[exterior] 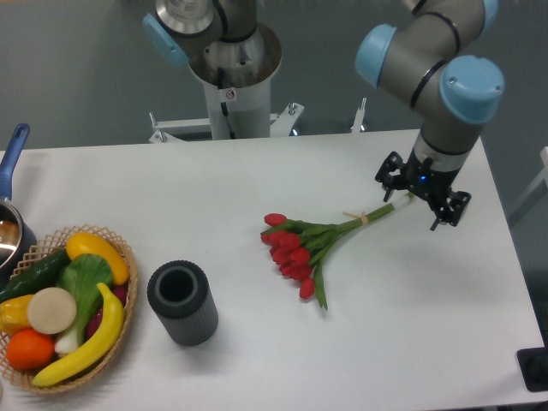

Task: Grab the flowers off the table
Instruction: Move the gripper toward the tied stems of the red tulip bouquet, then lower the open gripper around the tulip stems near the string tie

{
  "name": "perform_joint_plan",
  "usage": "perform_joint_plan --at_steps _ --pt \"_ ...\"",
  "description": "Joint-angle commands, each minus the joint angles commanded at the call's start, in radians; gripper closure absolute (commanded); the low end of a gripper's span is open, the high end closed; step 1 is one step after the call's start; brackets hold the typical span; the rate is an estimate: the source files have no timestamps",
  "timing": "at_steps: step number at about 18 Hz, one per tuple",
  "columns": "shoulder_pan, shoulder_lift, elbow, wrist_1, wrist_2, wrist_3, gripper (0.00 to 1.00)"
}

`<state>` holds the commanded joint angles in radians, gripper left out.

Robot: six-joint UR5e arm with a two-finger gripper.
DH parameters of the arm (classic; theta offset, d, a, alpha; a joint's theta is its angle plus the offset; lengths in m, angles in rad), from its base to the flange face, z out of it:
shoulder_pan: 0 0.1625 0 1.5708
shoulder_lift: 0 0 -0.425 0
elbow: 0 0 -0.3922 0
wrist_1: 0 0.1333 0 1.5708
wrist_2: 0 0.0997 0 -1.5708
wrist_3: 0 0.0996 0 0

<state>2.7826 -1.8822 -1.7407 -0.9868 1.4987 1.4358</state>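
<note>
Over the bare table at right, our gripper [416, 199] is spread wide, flowers [310, 242] lying mid-table [257, 180], so we centre on the stems, then descend and pinch.

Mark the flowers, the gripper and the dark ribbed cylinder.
flowers [295, 248]: fixed camera, on the red tulip heads.
gripper [416, 199]: fixed camera, midway between the fingertips, open.
dark ribbed cylinder [190, 318]: fixed camera, on its side wall.

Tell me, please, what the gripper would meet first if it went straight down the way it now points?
Probably the bare table, in front of the flowers' stems. Height is hard to judge from this view.
</note>
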Motion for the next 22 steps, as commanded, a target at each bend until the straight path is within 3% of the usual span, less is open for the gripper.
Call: perform_joint_plan --at_steps 10,16,22 --pt "-0.081 -0.049 -0.086 0.008 0.002 0.000 0.00" --pt "-0.110 -0.089 -0.085 0.016 0.005 -0.026 0.00" --pt "-0.112 -0.090 -0.094 0.010 0.011 -0.025 0.00"
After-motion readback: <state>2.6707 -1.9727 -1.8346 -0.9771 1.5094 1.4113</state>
